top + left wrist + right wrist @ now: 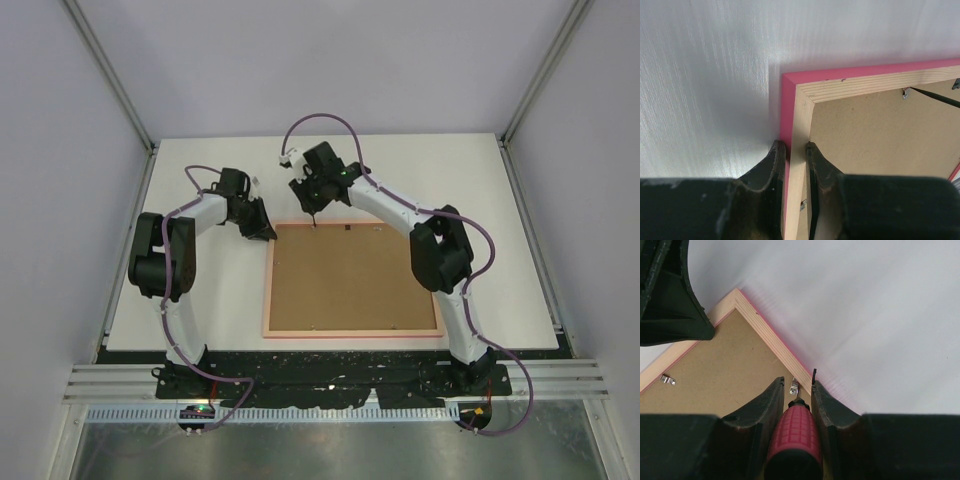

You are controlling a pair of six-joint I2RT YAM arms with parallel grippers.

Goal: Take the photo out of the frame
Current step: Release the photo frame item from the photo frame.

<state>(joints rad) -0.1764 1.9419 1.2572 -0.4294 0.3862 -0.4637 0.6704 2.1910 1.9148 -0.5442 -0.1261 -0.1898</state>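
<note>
Closest in, my right gripper (pixel 797 387) is clamped on a red-handled screwdriver (pixel 792 440), whose tip sits at a metal clip (pixel 794 387) beside the far rail. Next, my left gripper (pixel 792 150), set narrow, pinches the side rail of the frame (pixel 802 115) near its far-left corner. Frame lies back-up on the white table (pixel 220 300); brown backing board (pixel 350 280) faces up, photo not visible.
</note>
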